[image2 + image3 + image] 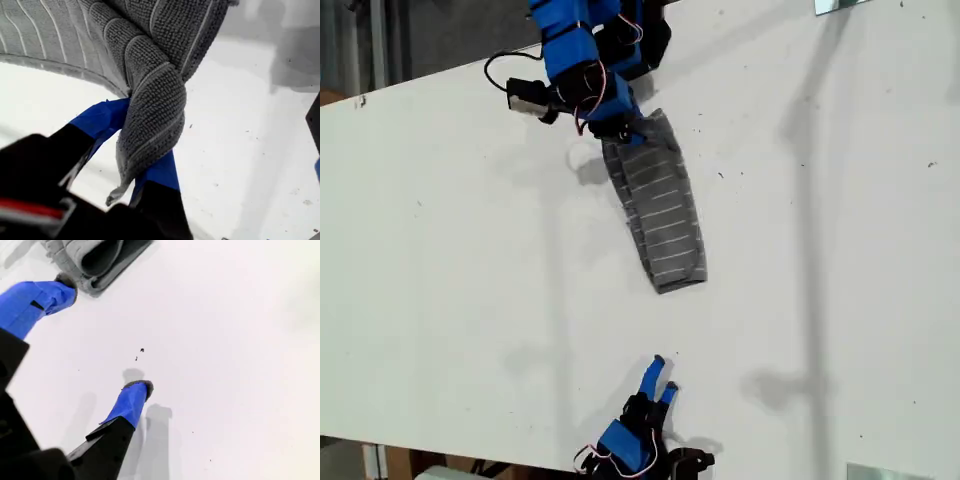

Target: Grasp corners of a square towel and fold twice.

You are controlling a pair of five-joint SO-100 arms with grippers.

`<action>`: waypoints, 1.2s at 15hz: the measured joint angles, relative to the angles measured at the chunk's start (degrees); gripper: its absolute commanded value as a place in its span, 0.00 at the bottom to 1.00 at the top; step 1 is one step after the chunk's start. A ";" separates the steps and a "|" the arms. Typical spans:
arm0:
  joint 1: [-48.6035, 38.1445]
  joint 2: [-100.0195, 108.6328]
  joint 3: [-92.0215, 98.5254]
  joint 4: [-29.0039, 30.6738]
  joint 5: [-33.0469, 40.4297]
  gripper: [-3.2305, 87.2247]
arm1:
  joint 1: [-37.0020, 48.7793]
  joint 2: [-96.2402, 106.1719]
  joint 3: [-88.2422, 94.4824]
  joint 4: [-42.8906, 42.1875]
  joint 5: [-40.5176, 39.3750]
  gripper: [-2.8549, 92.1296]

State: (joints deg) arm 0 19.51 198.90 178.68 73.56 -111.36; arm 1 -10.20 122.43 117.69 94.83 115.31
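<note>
The towel [660,210] is a dark grey cloth with thin white stripes, folded into a long narrow strip on the white table [440,260] near the exterior view's top centre. My first gripper [620,128] is shut on the strip's upper end, where the corners are gathered. In the first wrist view the towel [155,100] is pinched between the blue fingers [100,120], a small nub hanging below. My second gripper [661,378] stands open at the exterior view's bottom centre, apart from the strip's lower end. The second wrist view shows its two blue fingers [131,402] spread over bare table, the towel [95,260] just beyond.
A black cable [505,70] loops beside the first arm near the table's far edge in the exterior view. Shiny pieces sit at that view's top right [840,5] and bottom right [885,472]. Small dark specks [141,350] dot the table.
</note>
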 measured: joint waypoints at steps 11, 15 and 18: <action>0.00 0.00 0.00 0.00 0.88 0.44 | 5.36 20.30 2.02 -4.66 -13.27 0.03; 0.00 0.00 0.00 0.00 0.88 0.44 | 6.59 18.72 2.11 -21.09 -28.48 0.03; 0.00 0.00 0.00 0.00 0.88 0.44 | 4.22 15.47 2.11 -32.78 -34.37 0.03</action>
State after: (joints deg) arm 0 19.51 198.90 178.68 73.56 -110.48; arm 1 -5.98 137.90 119.79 62.05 80.95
